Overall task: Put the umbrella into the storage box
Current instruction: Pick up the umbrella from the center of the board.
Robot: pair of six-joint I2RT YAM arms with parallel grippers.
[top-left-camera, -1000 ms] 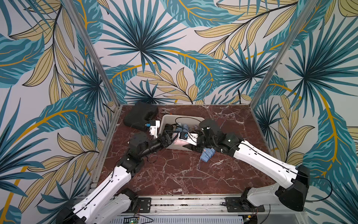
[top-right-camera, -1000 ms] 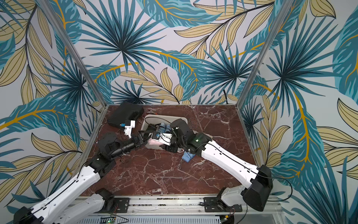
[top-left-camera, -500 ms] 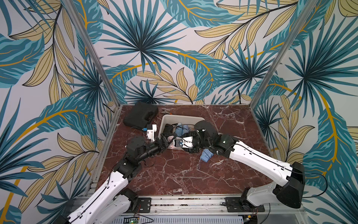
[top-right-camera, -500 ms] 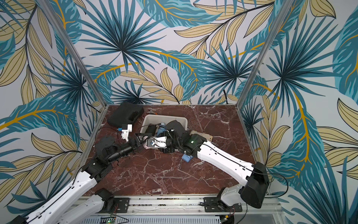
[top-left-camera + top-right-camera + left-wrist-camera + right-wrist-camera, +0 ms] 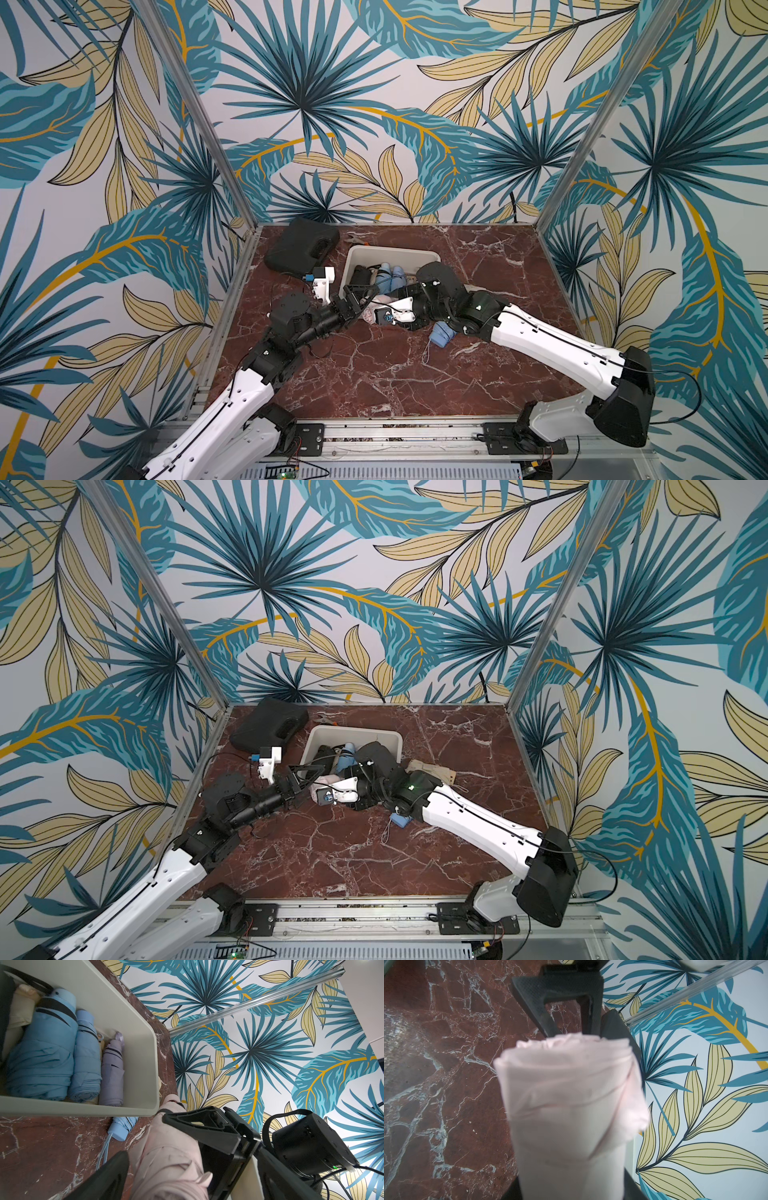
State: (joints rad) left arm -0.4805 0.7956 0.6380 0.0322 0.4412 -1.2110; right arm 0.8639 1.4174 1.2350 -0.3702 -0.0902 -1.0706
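The pink folded umbrella [image 5: 371, 314] hangs just above the table by the storage box's [image 5: 390, 250] front left corner. My right gripper [image 5: 572, 1186] is shut on it, and the roll fills that wrist view [image 5: 569, 1105]. My left gripper [image 5: 193, 1167] is open, its jaws standing on either side of the pink umbrella's [image 5: 166, 1151] rolled end. Both top views show the two grippers meeting there, the left gripper [image 5: 301, 783] next to the pink umbrella [image 5: 328, 780]. The off-white storage box [image 5: 116, 1012] holds several folded umbrellas, among them a blue one [image 5: 41, 1053] and a lilac one [image 5: 112, 1072].
A black moulded case [image 5: 301, 247] lies at the back left, with a small white bracket [image 5: 322, 282] in front of it. A light blue umbrella [image 5: 440, 334] lies on the marble under my right forearm. A cream bundle [image 5: 432, 771] lies right of the box. Pliers [image 5: 353, 239] lie behind it.
My right gripper has carried the pink umbrella left and forward, off the box's front rim and into the left gripper's open jaws. The left arm has barely shifted.
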